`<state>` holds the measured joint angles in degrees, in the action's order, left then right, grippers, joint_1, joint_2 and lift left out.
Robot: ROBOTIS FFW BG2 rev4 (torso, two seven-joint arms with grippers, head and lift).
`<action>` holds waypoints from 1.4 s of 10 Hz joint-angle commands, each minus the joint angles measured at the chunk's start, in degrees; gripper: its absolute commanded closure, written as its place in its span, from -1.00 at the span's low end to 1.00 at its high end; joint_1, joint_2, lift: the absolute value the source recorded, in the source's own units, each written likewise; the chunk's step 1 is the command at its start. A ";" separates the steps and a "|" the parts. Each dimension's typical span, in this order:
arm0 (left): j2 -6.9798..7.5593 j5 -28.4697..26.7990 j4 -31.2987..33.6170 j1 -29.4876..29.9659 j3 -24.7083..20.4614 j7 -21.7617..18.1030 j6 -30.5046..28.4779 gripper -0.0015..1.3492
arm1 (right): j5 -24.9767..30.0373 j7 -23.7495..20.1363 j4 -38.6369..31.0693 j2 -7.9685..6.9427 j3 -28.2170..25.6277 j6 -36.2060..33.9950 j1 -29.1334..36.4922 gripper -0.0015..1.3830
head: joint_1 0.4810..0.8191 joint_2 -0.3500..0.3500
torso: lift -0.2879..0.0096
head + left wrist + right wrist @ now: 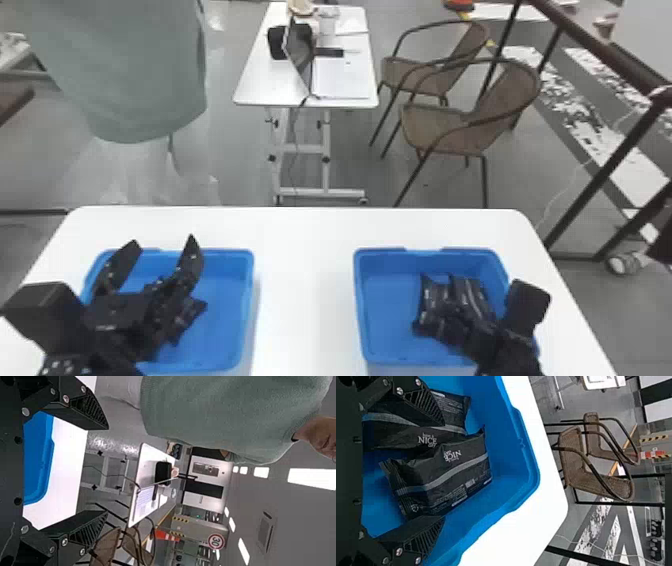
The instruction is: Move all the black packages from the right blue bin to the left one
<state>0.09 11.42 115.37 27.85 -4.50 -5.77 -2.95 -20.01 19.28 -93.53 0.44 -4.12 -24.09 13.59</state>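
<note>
Black packages (466, 465) are seen in the right blue bin (530, 469), before the spread right claw (443, 471); one should be centred between its fingers before squeezing. Left claw (164, 242) is likewise spread.

The surface (305, 280) is white, flat and smooth, with a straight far edge and rounded far corners; its side edges spread apart toward the near side in the head view; two open bins stand upright directly on it, side by side and well apart, a wide white stretch of the surface between them; the left blue bin (248, 280) sits near the left edge, the right blue bin (359, 290) near the right edge; their far rims lie about level with each other, each set in from the far edge; both have rounded corners, and neither touches the surface's far edge.
</note>
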 commanded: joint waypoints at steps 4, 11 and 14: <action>0.26 0.54 -0.32 -0.07 0.01 -0.03 0.66 -0.57 | -3.37 1.55 2.83 0.53 -0.71 -0.08 -0.59 -0.29 | 0.27 -0.20 | 0.66; 0.35 0.98 -1.29 -0.16 0.54 -0.03 2.33 -0.57 | -9.52 2.17 -3.67 0.88 1.14 2.38 1.87 0.75 | 0.27 -0.18 | 0.66; 0.26 2.47 -1.20 -1.13 0.28 0.14 1.45 -0.57 | -17.08 -5.65 -13.96 4.40 3.16 -2.90 4.51 0.75 | 0.27 -0.07 | 0.66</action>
<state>0.37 13.37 114.11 27.02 -4.13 -5.65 -1.12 -36.23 13.72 -105.64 3.93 -1.16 -25.46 17.90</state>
